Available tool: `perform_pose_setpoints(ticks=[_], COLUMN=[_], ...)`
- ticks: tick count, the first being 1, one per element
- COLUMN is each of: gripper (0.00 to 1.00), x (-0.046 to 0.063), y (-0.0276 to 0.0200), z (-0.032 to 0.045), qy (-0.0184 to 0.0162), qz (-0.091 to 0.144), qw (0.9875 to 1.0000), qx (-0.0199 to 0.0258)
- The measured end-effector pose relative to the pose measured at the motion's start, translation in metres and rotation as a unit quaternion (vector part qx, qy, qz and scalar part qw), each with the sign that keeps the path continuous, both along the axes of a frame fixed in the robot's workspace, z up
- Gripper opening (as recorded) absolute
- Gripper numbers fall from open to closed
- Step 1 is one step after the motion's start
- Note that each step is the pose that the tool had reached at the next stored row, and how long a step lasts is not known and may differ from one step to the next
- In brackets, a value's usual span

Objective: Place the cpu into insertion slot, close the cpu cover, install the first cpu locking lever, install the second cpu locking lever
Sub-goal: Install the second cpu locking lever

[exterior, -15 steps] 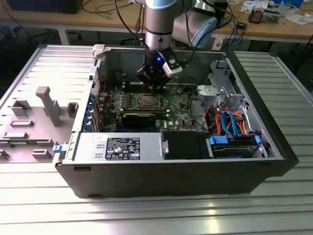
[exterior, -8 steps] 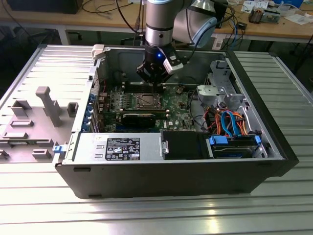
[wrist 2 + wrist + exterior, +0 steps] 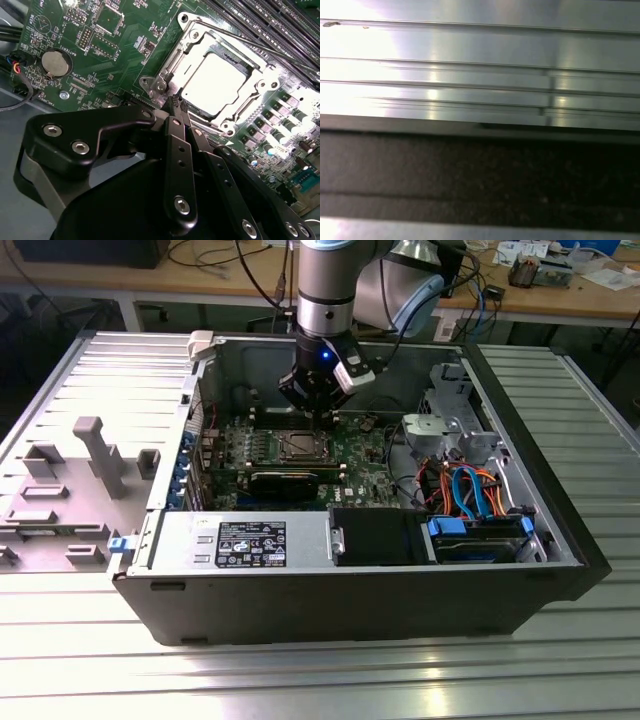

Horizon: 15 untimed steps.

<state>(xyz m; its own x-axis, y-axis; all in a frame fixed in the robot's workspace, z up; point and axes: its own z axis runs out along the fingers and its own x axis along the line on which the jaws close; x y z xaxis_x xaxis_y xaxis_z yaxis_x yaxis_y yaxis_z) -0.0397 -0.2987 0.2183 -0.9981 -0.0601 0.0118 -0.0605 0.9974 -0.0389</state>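
One hand (image 3: 175, 101) beside cpu cover (image 3: 173, 69); cpu (image 3: 218, 80) seated

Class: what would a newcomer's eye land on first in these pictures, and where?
The black gripper hanging inside the open computer case, just above the green motherboard in the exterior view, stands out first. In the second wrist view, the cpu glares bright silver, framed by the cpu cover.

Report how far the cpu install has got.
Done: the cpu lies seated under the lowered cpu cover. In hand: the gripper, fingers together, sits at the cover's corner. Left: the locking levers; whether either is latched cannot be told.
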Motion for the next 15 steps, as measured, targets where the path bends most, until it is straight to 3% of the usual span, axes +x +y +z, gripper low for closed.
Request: perform_pose_setpoints(ticks=[8, 12, 15], gripper=[0.11, 0.11, 0.11], x=[0.000, 0.000, 0.000], y=[-0.0016, -0.0135, -0.0158], z=[0.0000, 0.0000, 0.0059], qy=[0.0000, 0.0000, 0.0005], qz=[0.000, 0.000, 0.000], qw=[1.0000, 1.0000, 1.0000], qx=[0.0000, 0.0000, 0.0000])
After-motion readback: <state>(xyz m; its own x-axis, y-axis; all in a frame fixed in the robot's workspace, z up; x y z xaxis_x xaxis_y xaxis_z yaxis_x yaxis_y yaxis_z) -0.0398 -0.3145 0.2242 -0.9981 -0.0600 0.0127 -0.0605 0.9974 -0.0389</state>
